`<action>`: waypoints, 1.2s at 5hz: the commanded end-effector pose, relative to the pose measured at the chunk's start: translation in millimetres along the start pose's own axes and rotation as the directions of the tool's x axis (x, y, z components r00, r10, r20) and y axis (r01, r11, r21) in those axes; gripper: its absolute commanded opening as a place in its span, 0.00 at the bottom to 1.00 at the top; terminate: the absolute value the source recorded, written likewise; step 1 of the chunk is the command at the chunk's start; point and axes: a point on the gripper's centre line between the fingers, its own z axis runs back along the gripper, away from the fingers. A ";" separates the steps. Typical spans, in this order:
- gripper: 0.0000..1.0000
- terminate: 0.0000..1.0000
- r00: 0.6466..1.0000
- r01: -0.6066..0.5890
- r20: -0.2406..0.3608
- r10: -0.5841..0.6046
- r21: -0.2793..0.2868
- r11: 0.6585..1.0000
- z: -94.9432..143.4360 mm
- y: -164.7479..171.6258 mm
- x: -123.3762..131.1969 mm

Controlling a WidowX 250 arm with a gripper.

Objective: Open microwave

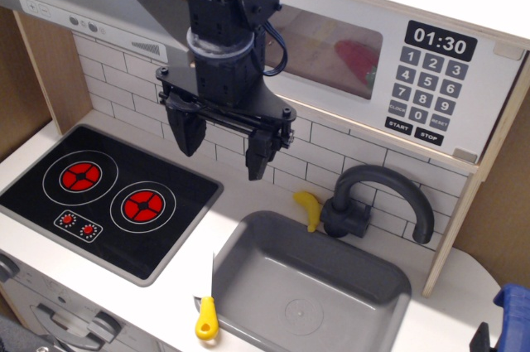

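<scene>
The microwave (pixel 389 62) sits at the upper right in a pale wood frame. It has a white door with a clear window (pixel 331 54), a black keypad (pixel 422 95) and clock digits reading 01:30. The door looks closed. A red object shows through the window. I cannot see the grey bar handle; the arm covers the door's left side. My black gripper (pixel 224 147) hangs open and empty in front of the tiled wall, below the microwave's left end, fingers pointing down.
A grey range hood (pixel 91 16) is at the upper left. A black stove top (pixel 108 203) with red burners lies at the left. A grey sink (pixel 306 294) with a dark faucet (pixel 381 199) is at the lower right. A yellow banana (pixel 309 207) and a yellow-handled knife (pixel 205 311) lie near the sink.
</scene>
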 end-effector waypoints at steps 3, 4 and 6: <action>1.00 0.00 0.980 0.011 0.199 -0.009 -0.009 1.000 12.3 58.3 46.0; 1.00 0.00 0.956 -0.037 0.291 0.038 -0.010 0.999 20.1 78.3 71.9; 1.00 0.00 0.942 -0.048 0.331 0.053 -0.021 0.999 23.8 81.2 106.9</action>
